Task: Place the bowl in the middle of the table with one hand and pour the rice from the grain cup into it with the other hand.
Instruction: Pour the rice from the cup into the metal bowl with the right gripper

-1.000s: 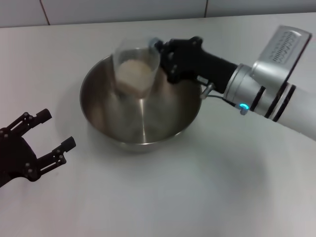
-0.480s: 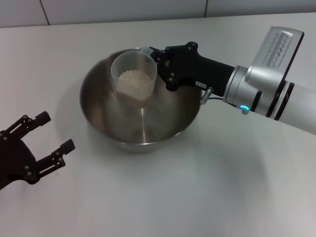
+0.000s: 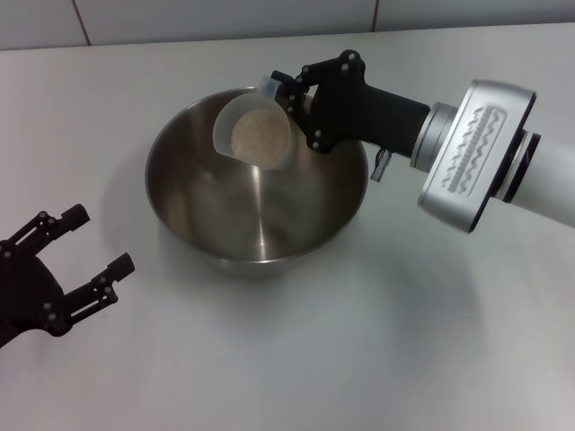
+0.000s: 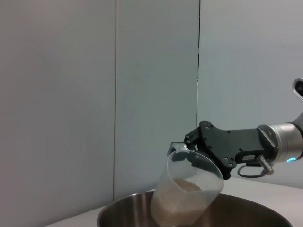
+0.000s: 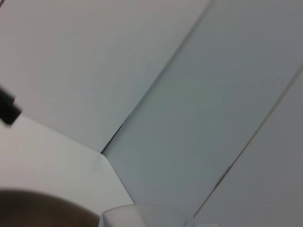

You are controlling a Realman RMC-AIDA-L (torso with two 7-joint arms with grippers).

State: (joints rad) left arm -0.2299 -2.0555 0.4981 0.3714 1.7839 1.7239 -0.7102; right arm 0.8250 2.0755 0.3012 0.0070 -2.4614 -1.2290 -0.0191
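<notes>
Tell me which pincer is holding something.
The right pincer: it grips the tilted grain cup over the bowl. The left pincer is open and empty beside the bowl.

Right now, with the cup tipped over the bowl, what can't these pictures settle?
- Bowl bottom: in the left wrist view its rim hides it, so fallen rice can't be confirmed there.
- Grain cup in the right wrist view: only a blurred rim at the edge.
- Left gripper: partly cut off by the head view's edge.
</notes>
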